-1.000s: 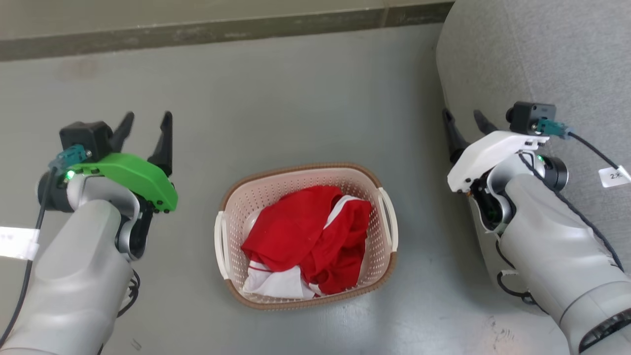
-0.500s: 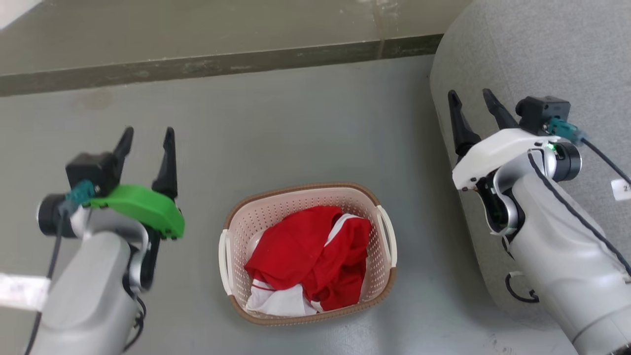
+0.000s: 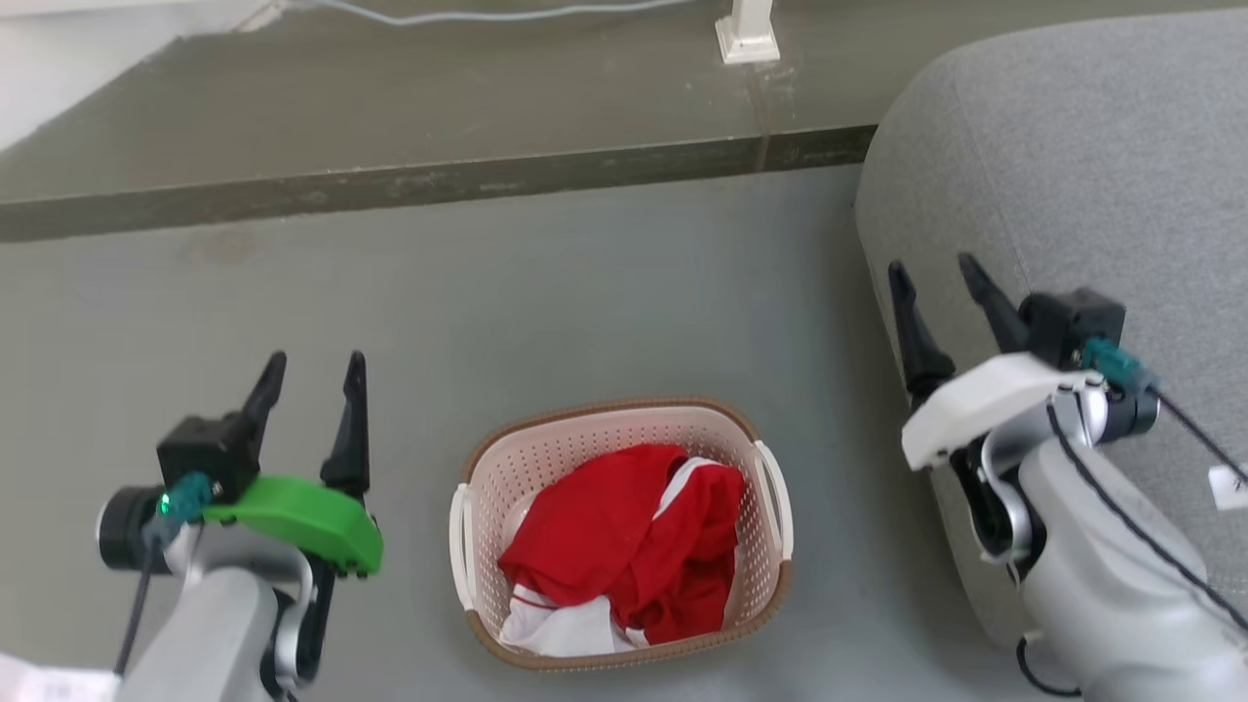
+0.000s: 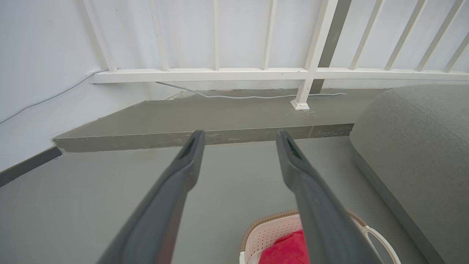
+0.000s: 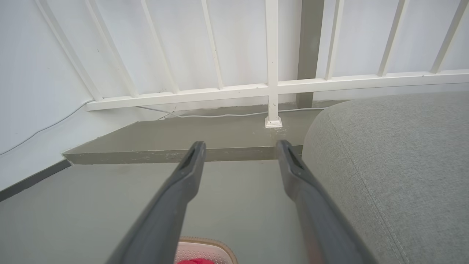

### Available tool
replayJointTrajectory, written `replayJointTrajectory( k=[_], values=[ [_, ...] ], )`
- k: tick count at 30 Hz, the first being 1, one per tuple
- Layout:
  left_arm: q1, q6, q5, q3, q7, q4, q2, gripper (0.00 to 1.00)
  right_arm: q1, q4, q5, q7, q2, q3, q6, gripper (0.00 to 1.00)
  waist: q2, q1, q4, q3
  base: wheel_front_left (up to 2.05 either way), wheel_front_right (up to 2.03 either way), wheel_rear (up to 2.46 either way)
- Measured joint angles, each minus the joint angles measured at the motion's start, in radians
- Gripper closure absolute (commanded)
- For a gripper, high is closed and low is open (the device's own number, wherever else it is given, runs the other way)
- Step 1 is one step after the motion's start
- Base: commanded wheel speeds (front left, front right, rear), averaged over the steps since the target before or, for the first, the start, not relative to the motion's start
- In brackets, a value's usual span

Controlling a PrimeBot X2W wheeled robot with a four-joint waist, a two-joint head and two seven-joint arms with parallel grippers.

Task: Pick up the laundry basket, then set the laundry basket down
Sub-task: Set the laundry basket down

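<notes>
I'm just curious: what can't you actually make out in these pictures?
Floor of the laundry basket, head view: red and white clothes cover it.
Most of that basket, left wrist view: cut off by the bottom edge, partly behind a finger of the left gripper.
White tag beside the right arm, head view: cut by the right edge, nothing legible.

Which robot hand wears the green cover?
The left gripper: the cover behind its fingers is bright green, while the right gripper has a white one.
</notes>
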Motion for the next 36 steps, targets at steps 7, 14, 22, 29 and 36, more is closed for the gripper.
replayJointTrajectory(
  k=[7,14,22,29,36],
  values=[
    [0.091,0.004,0.033,0.005,0.000,-0.054,-0.007,0.00,0.088,-0.061,-0.032,0.000,-0.001,0.001,-0.004,0.00,0.0000,0.0000,0.007,-0.035,0.00,0.00,0.00],
    [0.150,0.008,0.054,0.029,0.000,-0.097,-0.007,0.00,0.148,-0.133,-0.075,0.000,-0.002,-0.007,-0.009,0.00,0.0000,0.0000,0.011,-0.053,0.00,0.00,0.00],
    [0.212,0.008,0.094,0.094,0.000,-0.123,-0.025,0.00,0.211,-0.196,-0.100,-0.002,-0.002,-0.036,-0.009,0.00,0.0000,0.0000,0.011,-0.062,0.00,0.00,0.00],
    [0.240,0.008,0.113,0.128,0.000,-0.146,-0.032,0.00,0.254,-0.216,-0.130,-0.002,-0.002,-0.075,-0.009,0.00,0.0000,0.0000,0.011,-0.062,0.00,0.00,0.00],
    [0.260,0.008,0.147,0.148,0.012,-0.172,-0.051,0.00,0.292,-0.243,-0.151,-0.003,0.008,-0.096,-0.009,0.00,0.0000,0.0000,0.009,-0.061,0.00,0.00,0.00]
  ],
)
